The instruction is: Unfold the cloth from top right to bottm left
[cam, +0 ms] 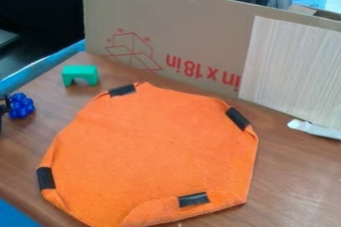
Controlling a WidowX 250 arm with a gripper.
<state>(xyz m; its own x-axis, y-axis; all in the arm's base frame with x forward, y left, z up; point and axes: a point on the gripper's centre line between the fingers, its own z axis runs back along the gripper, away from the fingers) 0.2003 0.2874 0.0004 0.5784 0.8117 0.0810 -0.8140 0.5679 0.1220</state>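
Into the camera view, and straight to the orange cloth (160, 146): spread broad across the middle of the surface (293, 171), mostly flat, edges curled, a low flap along the bottom. And plenty to go wrong from here! Too shallow a bite at the upper-right patch (238, 118), and a likely slip off the dark strip, corner left unmoved. Too deep, and probably both layers pinched together, the whole cloth dragged down and left instead of opened. Trouble possible at the lower left as well, with the lower-left patch (45, 178) near the surface's edge: too long a pull, and maybe a drop over the side. Cardboard (193, 27) close behind the top right, a likely bump on too wide an approach; green block (80, 75) just beyond the upper left, at risk from a low sweep. Now to the arm: just a dark bit of gripper (5, 106) at the far left edge, low, against or just beside the blue toy (21, 105), contact hard to call. Well apart from the top-right corner, so a long crossing ahead, presumably. Wide, narrow or holding something? Impossible to tell from here.
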